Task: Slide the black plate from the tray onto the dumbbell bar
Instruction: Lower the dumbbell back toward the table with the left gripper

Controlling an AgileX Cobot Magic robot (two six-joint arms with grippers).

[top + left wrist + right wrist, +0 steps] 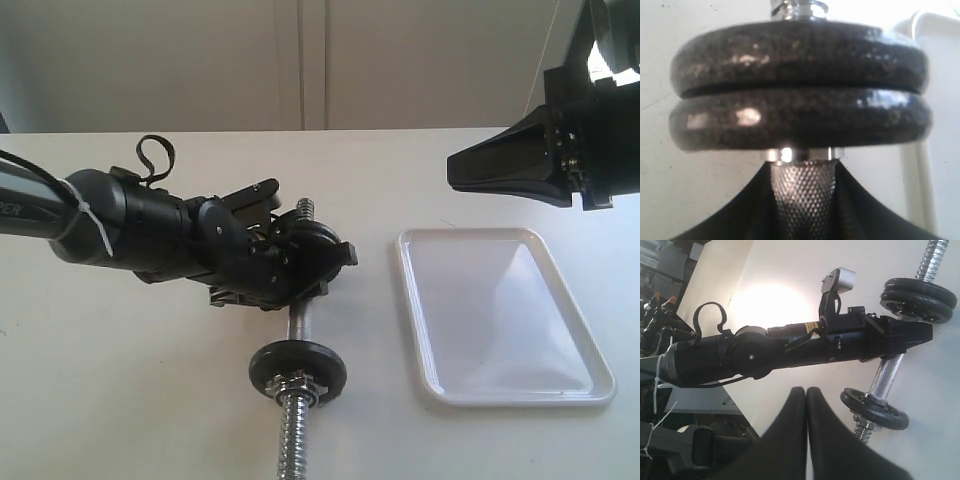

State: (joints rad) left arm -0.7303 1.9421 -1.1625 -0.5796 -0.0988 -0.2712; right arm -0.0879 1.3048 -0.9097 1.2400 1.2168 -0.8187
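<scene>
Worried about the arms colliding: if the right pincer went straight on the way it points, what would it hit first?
Probably the left arm, lying across the line of the right pincer in the right wrist view; depth between them is unclear.

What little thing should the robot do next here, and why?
Probably open the left pincer and let go of the bar: the tray is bare, and two black plates already sit side by side on the bar.
</scene>
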